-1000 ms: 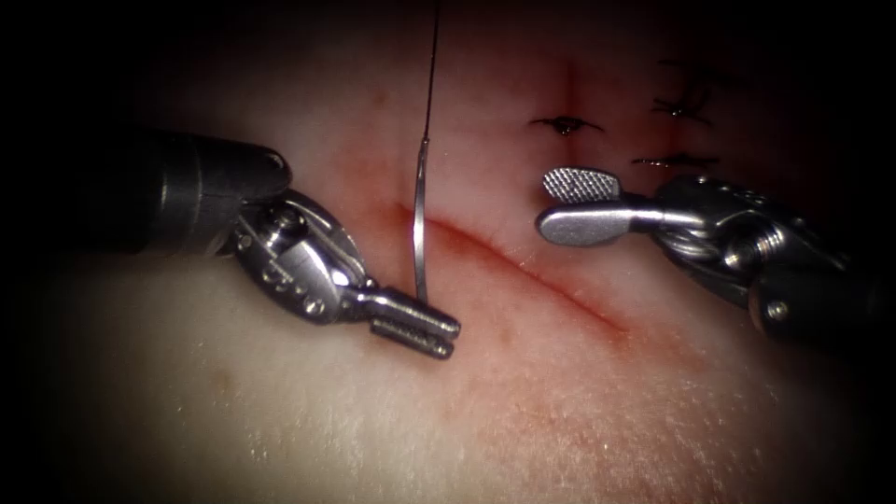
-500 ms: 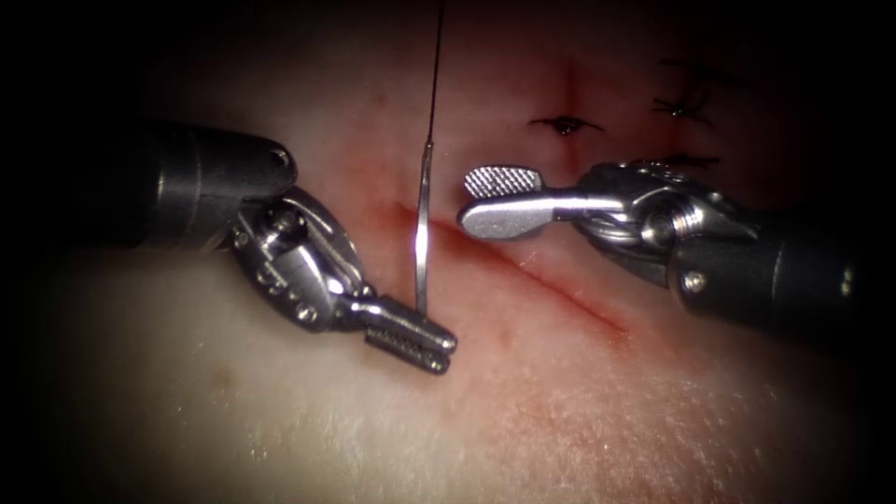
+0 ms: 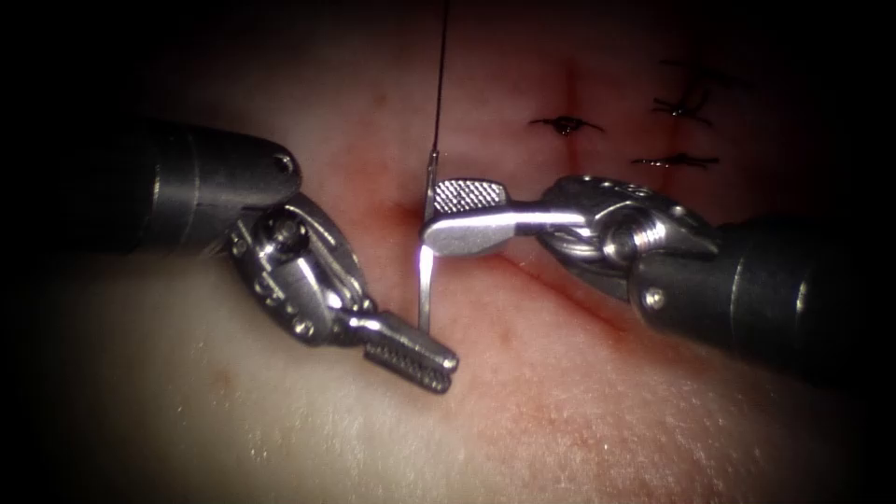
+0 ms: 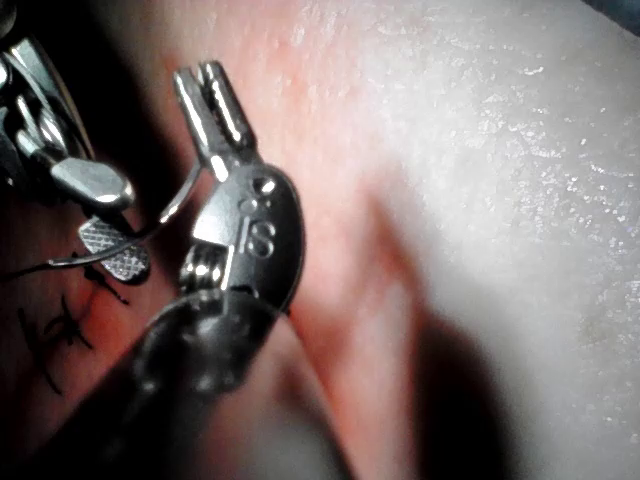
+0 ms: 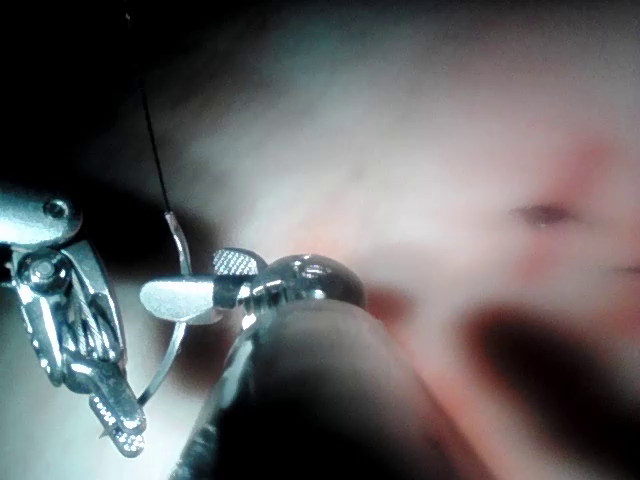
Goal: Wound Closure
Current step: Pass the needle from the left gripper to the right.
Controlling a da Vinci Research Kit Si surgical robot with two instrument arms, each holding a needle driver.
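In the endoscope view the left pincer point(image 3: 431, 359) sat left of centre, pressed together on the near end of the curved needle point(image 3: 425, 285), which stood up clear of the tissue point(image 3: 579, 411) above the left end of the cut point(image 3: 560, 289). The thread point(image 3: 441, 75) ran from the needle's top end straight up out of the frame. The right pincer point(image 3: 446, 217), entering from the right, was spread, its jaws lying either side of the needle's upper part without pinching it. The risk, as I judged it, was a poor grip: if the spread jaws closed off-centre or the left pincer let go early, the needle could twist or drop onto the tissue. Finished dark stitches point(image 3: 566, 123) lay at the upper right.
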